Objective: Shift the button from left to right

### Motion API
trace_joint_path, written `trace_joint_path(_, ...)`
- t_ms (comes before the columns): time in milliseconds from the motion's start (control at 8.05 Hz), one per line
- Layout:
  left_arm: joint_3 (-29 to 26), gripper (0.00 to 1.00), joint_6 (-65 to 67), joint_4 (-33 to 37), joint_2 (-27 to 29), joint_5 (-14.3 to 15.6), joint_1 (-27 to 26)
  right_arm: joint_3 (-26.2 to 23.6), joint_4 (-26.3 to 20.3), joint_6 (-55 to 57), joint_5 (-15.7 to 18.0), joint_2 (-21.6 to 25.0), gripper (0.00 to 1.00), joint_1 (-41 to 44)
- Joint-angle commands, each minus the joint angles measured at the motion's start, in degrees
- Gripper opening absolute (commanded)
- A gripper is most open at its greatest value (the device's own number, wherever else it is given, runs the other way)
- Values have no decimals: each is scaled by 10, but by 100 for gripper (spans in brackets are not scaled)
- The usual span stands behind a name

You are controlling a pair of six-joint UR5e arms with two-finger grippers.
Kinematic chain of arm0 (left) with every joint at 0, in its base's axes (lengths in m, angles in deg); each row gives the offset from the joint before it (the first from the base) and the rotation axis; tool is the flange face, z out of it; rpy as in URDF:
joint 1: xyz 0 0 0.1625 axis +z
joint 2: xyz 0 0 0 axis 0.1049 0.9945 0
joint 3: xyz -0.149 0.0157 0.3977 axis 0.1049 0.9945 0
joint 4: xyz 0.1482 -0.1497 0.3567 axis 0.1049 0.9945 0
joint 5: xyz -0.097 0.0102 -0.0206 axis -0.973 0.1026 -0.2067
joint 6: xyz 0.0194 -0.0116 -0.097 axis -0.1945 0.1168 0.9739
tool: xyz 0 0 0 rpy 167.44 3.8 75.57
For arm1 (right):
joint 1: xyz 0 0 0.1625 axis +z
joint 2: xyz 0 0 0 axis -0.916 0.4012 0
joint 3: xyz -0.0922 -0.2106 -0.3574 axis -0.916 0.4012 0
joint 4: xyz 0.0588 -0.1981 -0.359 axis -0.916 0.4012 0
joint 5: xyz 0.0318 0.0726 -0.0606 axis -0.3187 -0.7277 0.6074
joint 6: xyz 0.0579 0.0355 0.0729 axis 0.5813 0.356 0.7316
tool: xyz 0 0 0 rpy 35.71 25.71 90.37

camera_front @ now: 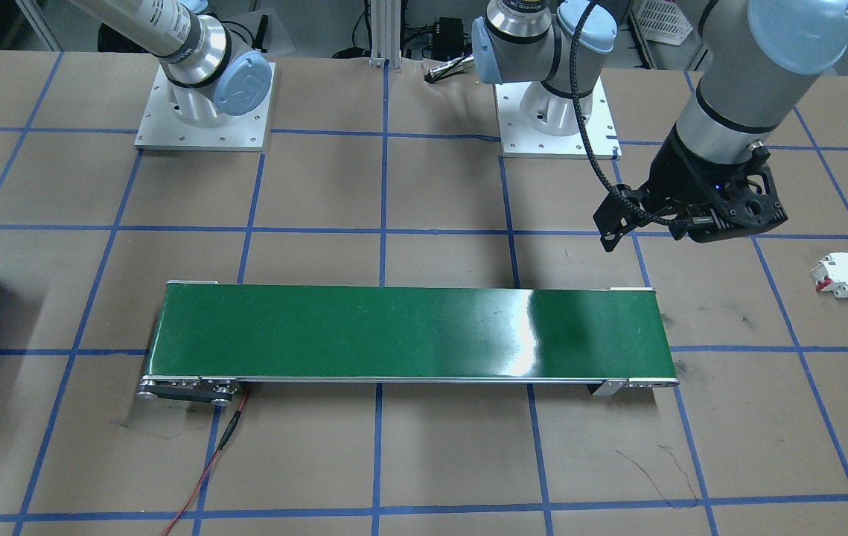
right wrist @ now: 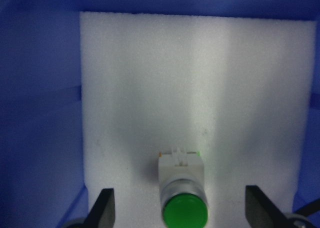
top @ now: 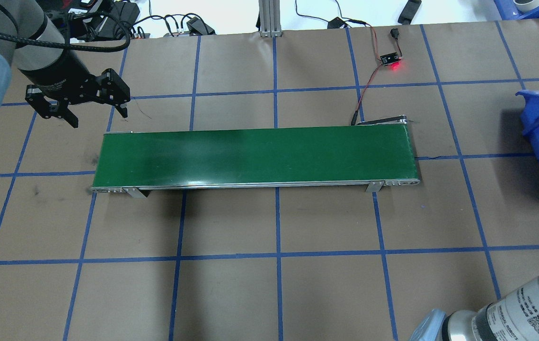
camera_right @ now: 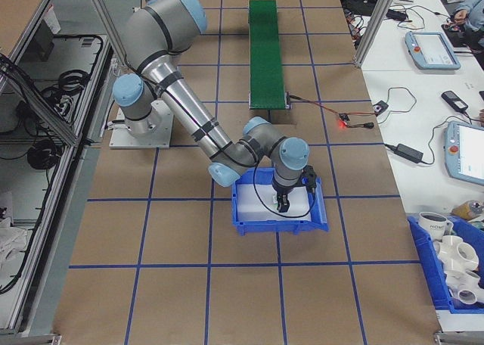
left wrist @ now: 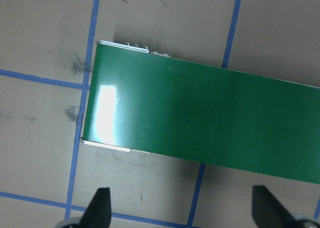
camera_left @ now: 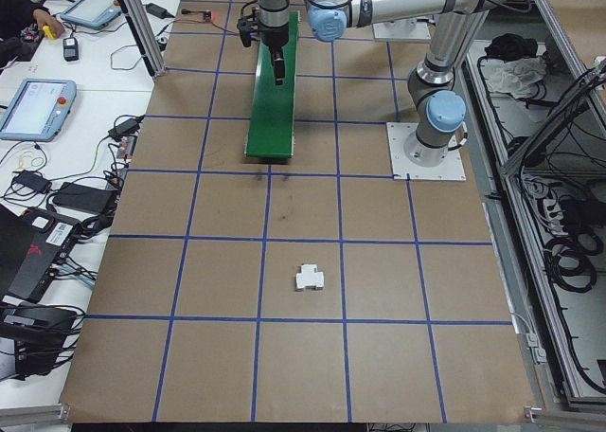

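The button, a small white unit with a round green cap, lies on white foam inside the blue bin. My right gripper hangs open just over it, a finger well clear on either side, neither touching it. In the exterior right view the right gripper reaches down into the bin. My left gripper hovers open and empty above the table, beside the left end of the green conveyor belt. In the left wrist view the belt lies bare below its spread fingers.
A white breaker-like block with red parts lies on the brown table far out on my left side. A small sensor board with a red light and its wires sit behind the belt's right end. Blue tape lines grid the table.
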Motion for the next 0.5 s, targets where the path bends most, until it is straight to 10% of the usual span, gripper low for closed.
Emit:
trace_joint_path(0, 0, 100, 0, 0, 0, 0, 0, 0, -67, 1, 0, 87, 100, 0)
trace_joint_path(373, 0, 100, 0, 0, 1, 0, 0, 0, -148, 44, -2, 199, 100, 55)
